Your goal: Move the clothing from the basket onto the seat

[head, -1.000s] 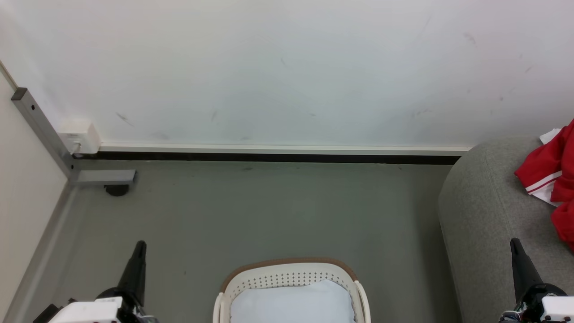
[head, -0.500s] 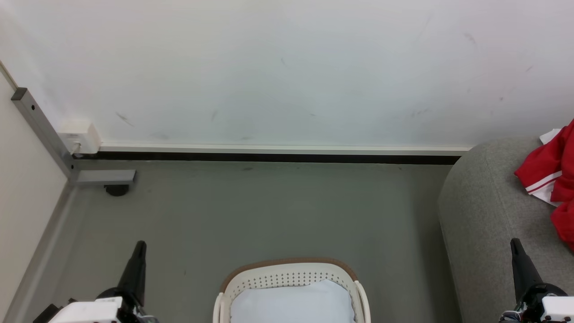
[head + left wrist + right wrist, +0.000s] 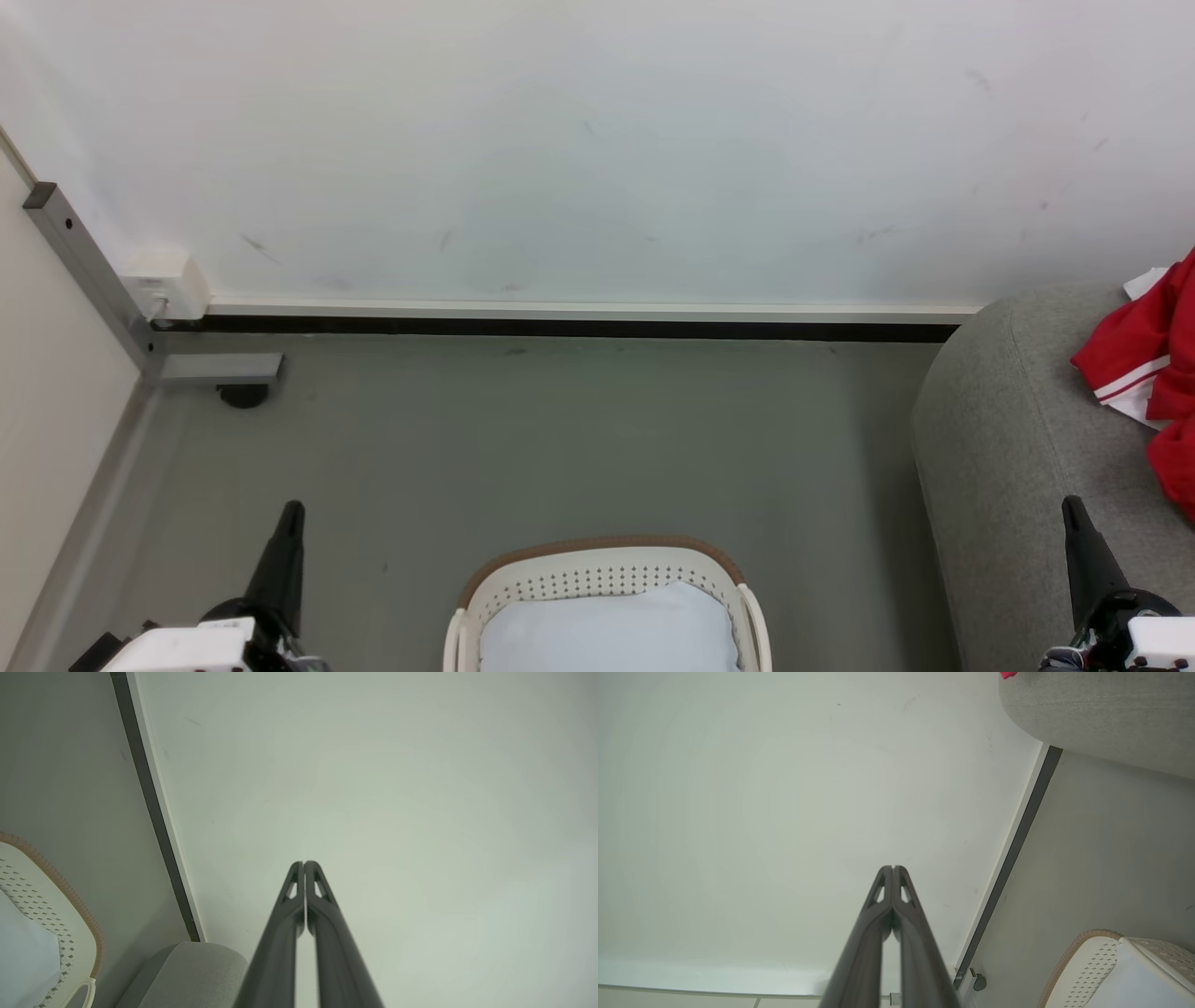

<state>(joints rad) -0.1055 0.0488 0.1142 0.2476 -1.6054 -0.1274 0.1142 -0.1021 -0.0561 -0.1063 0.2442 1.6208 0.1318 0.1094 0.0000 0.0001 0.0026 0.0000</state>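
Evidently nothing has shifted over the last second: both arms hang where they were, low at either side of the head view, and nothing in the scene has moved. The left jaws are pressed together, fingers [image 3: 287, 919] meeting at the tips and aimed at the bare wall [image 3: 597, 140]. The right jaws are pressed together too, fingers [image 3: 873, 924] likewise aimed at the wall. Neither pair pinches anything.

The clothing [image 3: 1144, 373] lies on the seat [image 3: 1008, 439] at the far right, a red heap with white stripes that runs off the frame edge. The basket [image 3: 597, 560] stands on the floor [image 3: 560, 439] between the arms, well apart from the seat. Inside it a pale pad [image 3: 607, 630] shows and no red. Its near part is cut off by the frame, so whether a garment remains there cannot be told.

This stillness, with empty jaws and red cloth already on the seat, suggests the move is done or nearly so. If anything is left in the basket, a fresh reach down into it would be needed.
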